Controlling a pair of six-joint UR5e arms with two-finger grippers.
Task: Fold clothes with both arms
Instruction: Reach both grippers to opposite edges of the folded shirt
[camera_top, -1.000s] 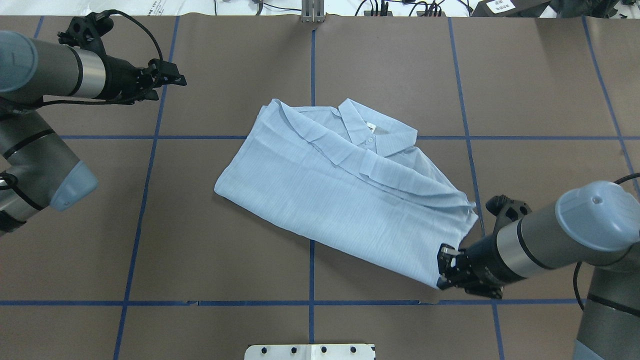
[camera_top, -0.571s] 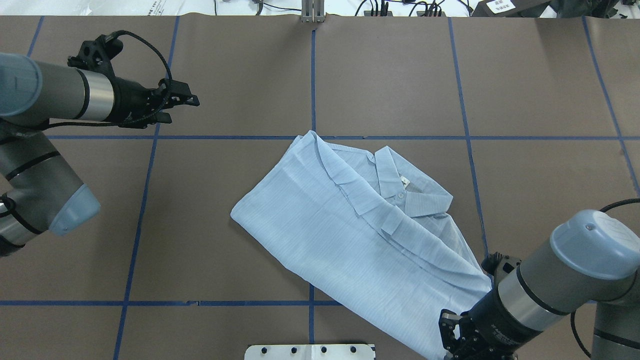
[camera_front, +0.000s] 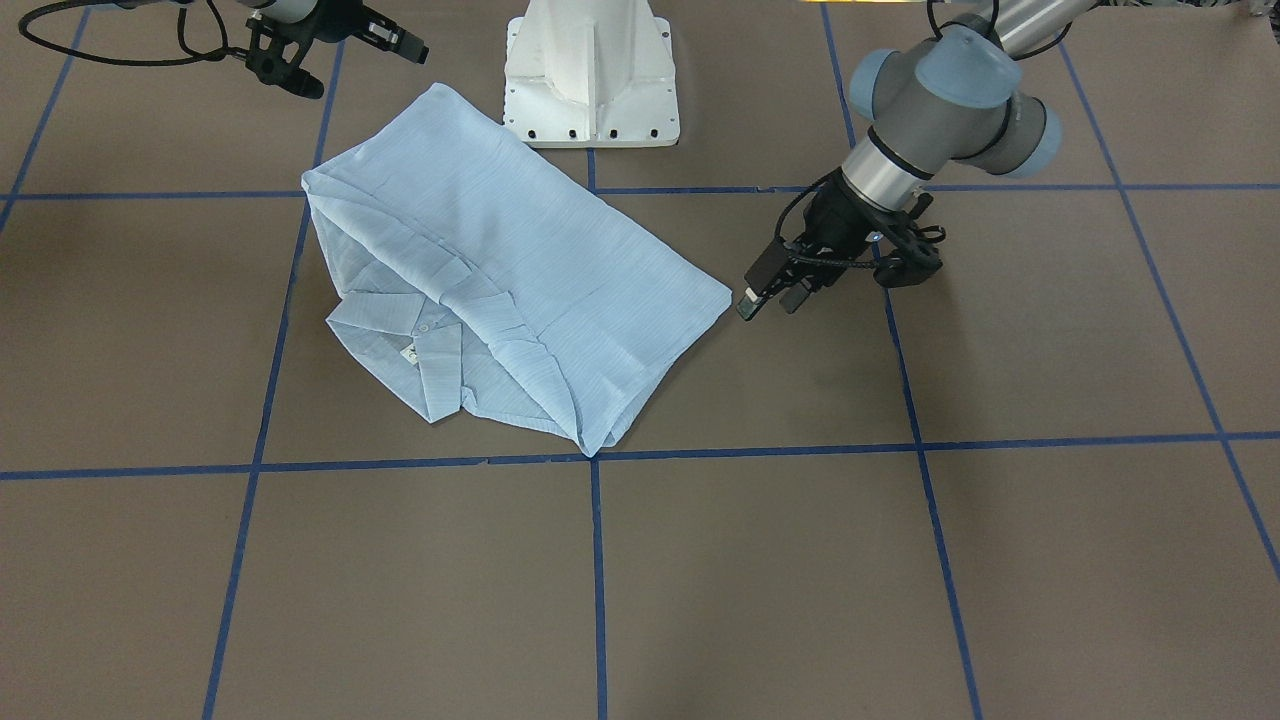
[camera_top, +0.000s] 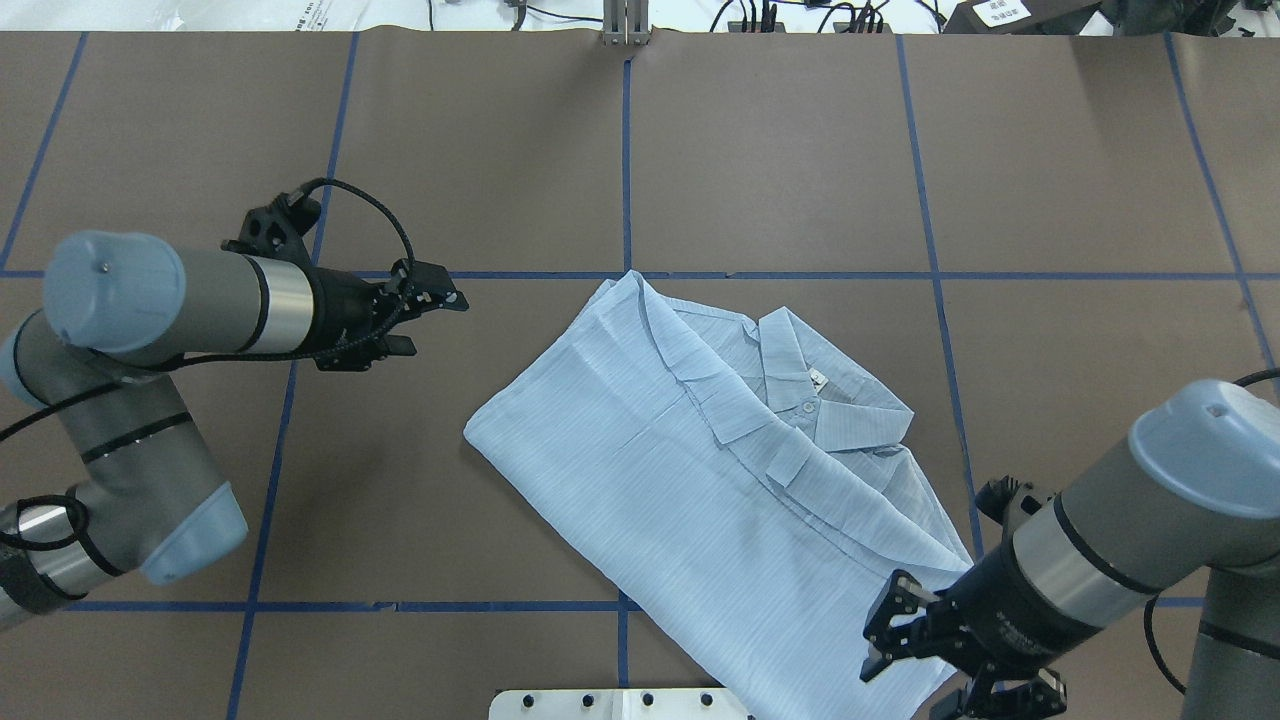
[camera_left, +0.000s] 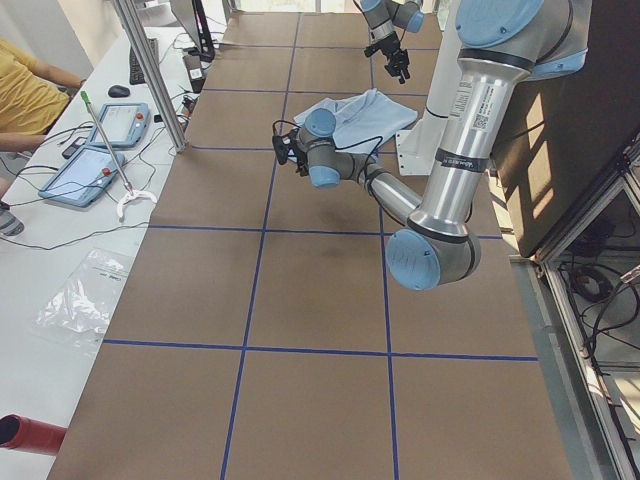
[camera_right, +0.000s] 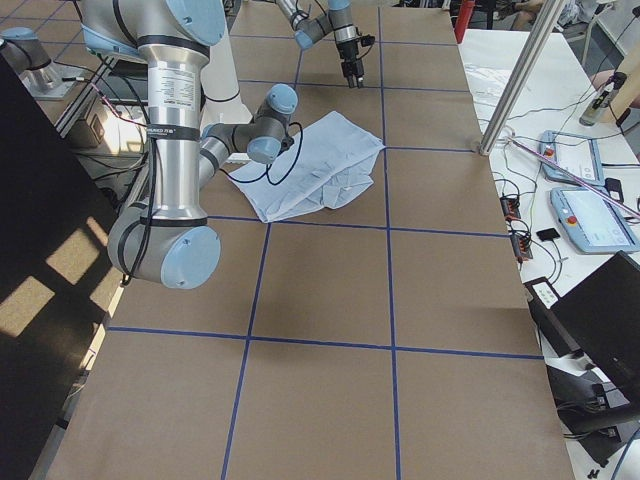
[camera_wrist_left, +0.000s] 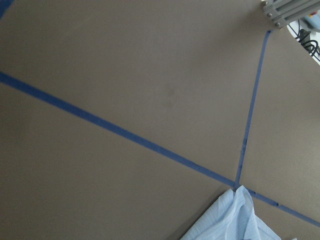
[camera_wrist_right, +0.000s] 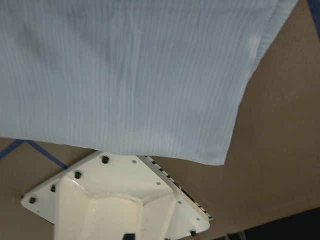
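Overhead exterior: nearest the white pedestal base, the right gripper hangs spread and empty over the near hem corner of the pale-blue shirt. The shirt lies folded, collar up, slantwise on the brown table. Farther out, the left gripper, also spread and empty, hovers near another corner. A regrasp seems due: both claws pinching matching edges for the next fold.

No readable text, neck label on shirt too small, white sticker on dark box blurred
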